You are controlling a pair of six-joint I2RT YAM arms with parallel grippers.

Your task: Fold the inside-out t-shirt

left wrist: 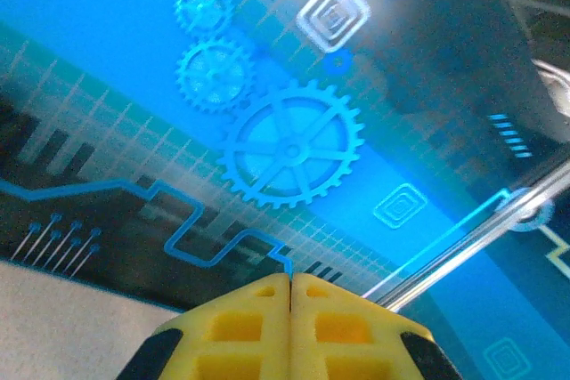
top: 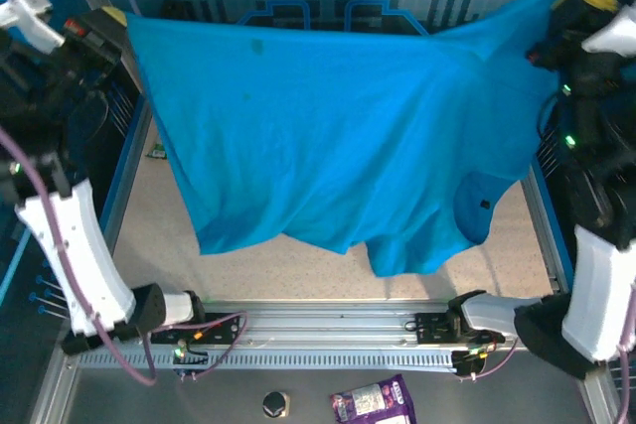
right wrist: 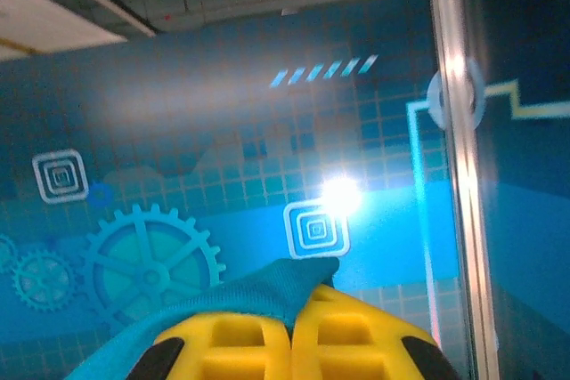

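Pincers hold shirt aloft

Both are clamped shut: the left pincer (left wrist: 290,313) and the right pincer (right wrist: 291,331) each pinch an upper corner of the inside-out t-shirt (top: 328,136). Its held edge runs 9 to 3 o'clock in the top view; the cloth hangs toward 6 o'clock, above the tabletop (top: 298,275).

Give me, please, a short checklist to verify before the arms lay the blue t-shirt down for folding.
1. The right gripper is shut on the t-shirt: ok, cloth shows between its fingers.
2. The left gripper is shut: ok.
3. Cloth is in the left gripper: ok in the top view, where the shirt's corner hangs from it. Its wrist view shows no cloth.
4. The upper edge is stretched between both arms: ok.
5. The lower hem hangs even: not ok, it is wavy and bunched at the right.
6. The hem is off the table: cannot tell.
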